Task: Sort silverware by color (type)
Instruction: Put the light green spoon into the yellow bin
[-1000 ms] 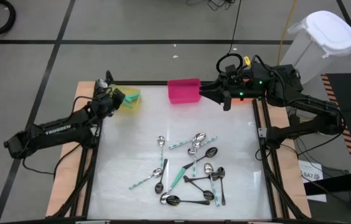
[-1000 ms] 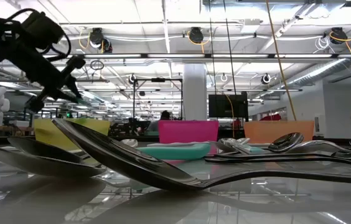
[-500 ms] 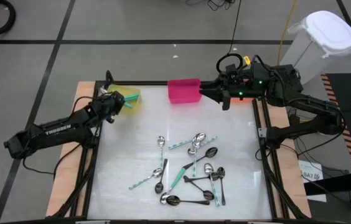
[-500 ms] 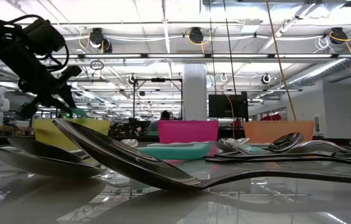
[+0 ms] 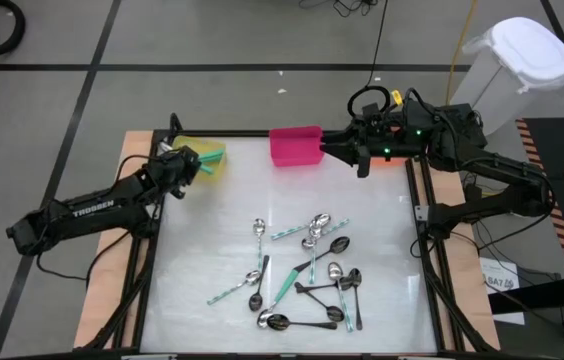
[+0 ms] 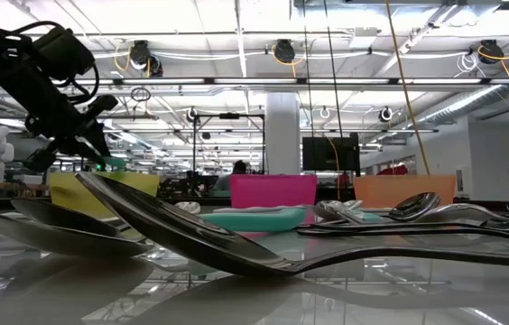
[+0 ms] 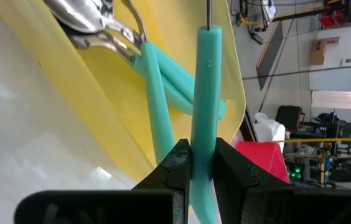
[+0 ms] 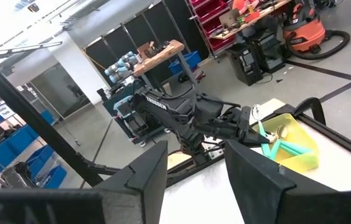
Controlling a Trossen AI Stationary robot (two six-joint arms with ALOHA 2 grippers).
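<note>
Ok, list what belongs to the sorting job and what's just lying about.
Job: left gripper shut on a teal spoon; teal spoons in yellow bin; spoon pile; pink bin; orange bin.
Lying about: white container; right gripper, waiting open.

teal spoon bowl cut off, orange bin half hidden

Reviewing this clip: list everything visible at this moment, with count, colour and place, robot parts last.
Loose spoons: about fifteen, teal-handled, silver and dark, clustered mid-table.
Held spoon: one, teal handle, above the yellow bin.
Binned spoons: at least two, teal handles, in the yellow bin.
Yellow bin: one, far-left table corner.
Pink bin: one, far edge, centre.
Orange bin: one, far right.
Left gripper: shut on held spoon, over yellow bin.
Right gripper: open, beside pink bin, waiting.
</note>
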